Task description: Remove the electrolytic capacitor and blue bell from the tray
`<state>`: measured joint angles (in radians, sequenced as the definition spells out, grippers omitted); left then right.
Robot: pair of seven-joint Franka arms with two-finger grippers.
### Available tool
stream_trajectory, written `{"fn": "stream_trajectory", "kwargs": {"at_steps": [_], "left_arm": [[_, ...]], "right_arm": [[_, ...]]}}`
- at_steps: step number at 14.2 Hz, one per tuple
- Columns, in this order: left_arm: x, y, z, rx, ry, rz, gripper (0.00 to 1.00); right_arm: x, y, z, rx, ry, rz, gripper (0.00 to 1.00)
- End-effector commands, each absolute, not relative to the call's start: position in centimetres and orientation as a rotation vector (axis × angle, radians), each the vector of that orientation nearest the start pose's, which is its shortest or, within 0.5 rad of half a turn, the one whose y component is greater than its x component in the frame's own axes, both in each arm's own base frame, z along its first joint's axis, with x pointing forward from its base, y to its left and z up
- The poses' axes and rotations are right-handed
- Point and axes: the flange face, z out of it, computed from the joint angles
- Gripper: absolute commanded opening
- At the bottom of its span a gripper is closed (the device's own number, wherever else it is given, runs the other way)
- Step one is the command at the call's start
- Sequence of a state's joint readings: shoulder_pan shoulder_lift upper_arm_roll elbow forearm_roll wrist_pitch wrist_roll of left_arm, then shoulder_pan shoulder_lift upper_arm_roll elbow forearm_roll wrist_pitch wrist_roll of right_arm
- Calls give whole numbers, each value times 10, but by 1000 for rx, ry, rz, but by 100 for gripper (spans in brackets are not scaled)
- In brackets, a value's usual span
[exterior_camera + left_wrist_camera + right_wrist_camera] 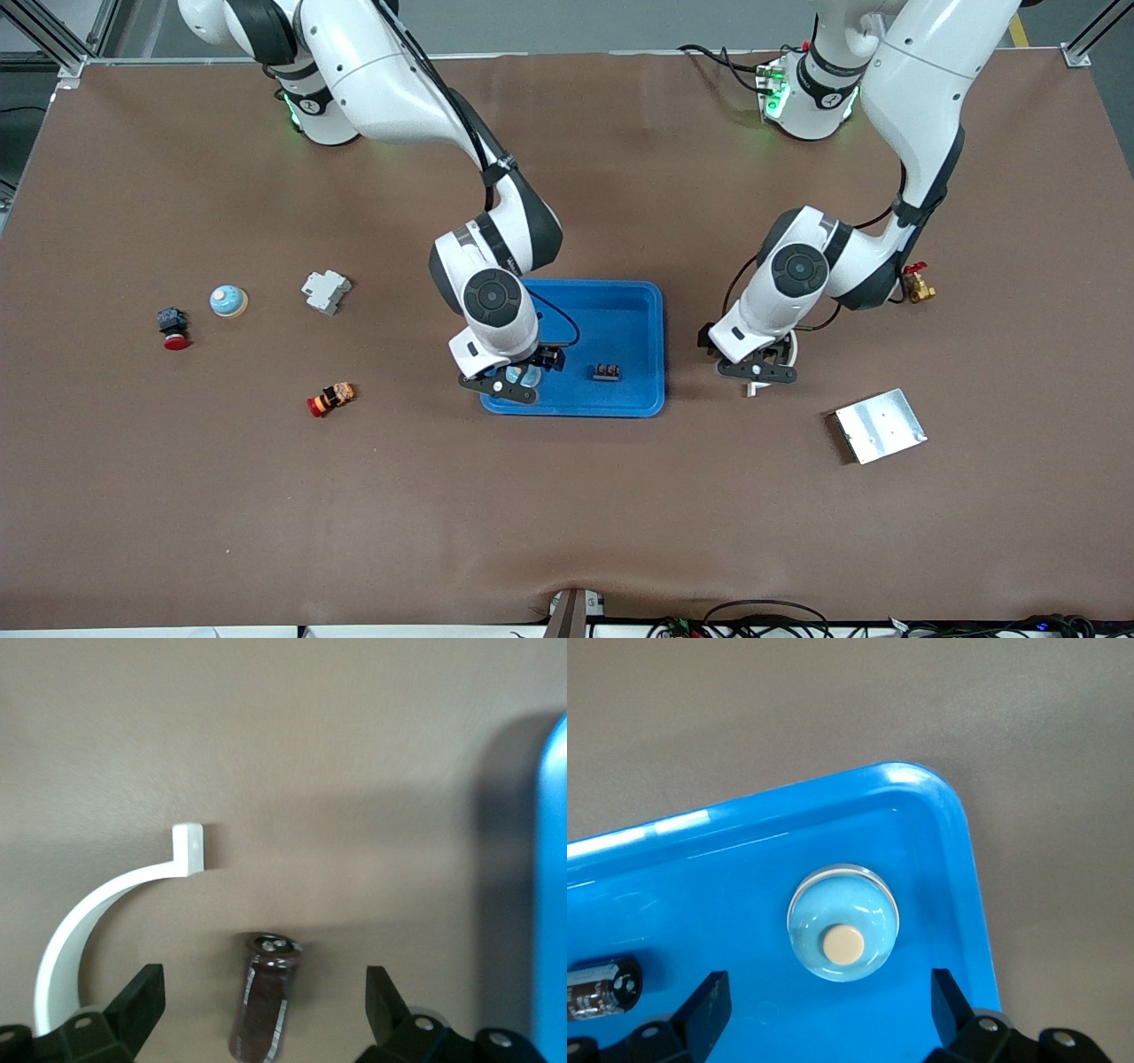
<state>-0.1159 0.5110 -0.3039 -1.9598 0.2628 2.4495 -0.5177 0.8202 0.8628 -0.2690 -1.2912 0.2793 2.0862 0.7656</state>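
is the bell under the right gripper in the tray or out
In. The light blue bell sits upright on the blue tray floor near a corner, below the open right gripper.

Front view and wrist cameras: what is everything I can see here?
Tray: one, blue, mid-table.
Bells: two, light blue; one in tray, one toward right arm's end.
Capacitors: two, dark; one on table beside tray, one in tray.
Clip: one, white, beside table capacitor.
Breaker: one, white, near loose bell.
Red-capped parts: two, one nearer camera.
Plate: one, silver.
Valve: one, brass.
Left pincer: open, over table capacitor.
Right pincer: open, over tray bell.
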Motion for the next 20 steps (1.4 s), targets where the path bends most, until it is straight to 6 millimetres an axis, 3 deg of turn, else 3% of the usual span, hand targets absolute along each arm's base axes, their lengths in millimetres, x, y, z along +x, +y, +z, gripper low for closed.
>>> {"fn": "stream_trajectory", "kwargs": {"at_steps": [1, 5, 8, 10, 13, 16, 20], "left_arm": [[580, -269, 263, -3165, -316, -15, 100], [576, -306, 278, -3086, -1010, 43, 100], [563, -339, 283, -2901, -1456, 69, 100], [567, -357, 288, -2774, -1708, 67, 100], [572, -378, 284, -2633, -1937, 102, 100], [583, -386, 256, -2488, -2092, 152, 100], [585, -402, 233, -2412, -2139, 80, 100]], "right_arm": [[609, 436, 234, -3113, 459, 56, 100], [612, 437, 218, -3134, 412, -25, 100], [606, 445, 209, -3137, 399, -7, 100], [605, 444, 207, -3138, 395, 1, 100], [606, 444, 207, -3133, 405, 3, 100], [607, 444, 203, -3125, 405, -15, 100], [609, 445, 196, -3112, 390, -50, 100]]}}
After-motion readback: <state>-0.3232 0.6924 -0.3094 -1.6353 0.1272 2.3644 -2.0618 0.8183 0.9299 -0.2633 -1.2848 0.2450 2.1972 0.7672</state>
